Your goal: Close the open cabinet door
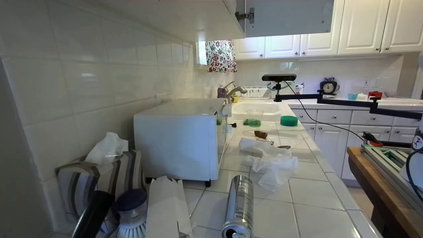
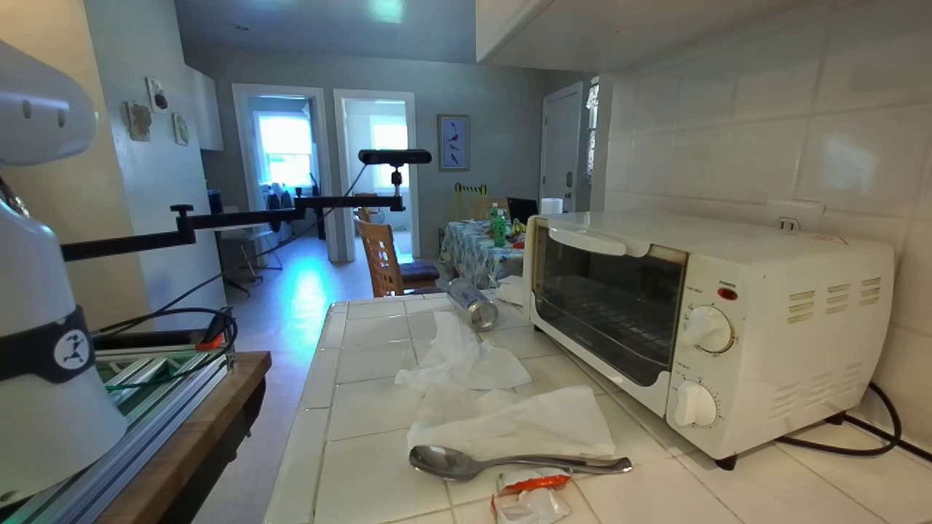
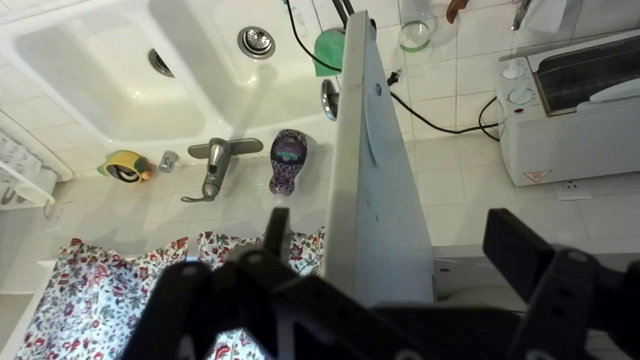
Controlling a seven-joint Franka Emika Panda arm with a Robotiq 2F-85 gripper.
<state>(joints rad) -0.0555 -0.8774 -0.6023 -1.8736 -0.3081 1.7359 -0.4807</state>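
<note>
Curtain (image 3: 100, 295) with a red flower print hangs at the lower left of the wrist view; rightward come the white double sink (image 3: 190, 75), the faucet (image 3: 215, 167) and a purple bottle (image 3: 287, 160). Next, the gripper (image 3: 391, 232) has its fingers well apart, with the cabinet door (image 3: 372, 185) between them, narrow edge and one face showing; whether either finger touches it, I cannot tell. Farther right sits the white toaster oven (image 3: 565, 135). In an exterior view, the door stands swung out rightward from the upper cabinet (image 1: 185, 19) on a metal hinge (image 1: 246, 15).
</note>
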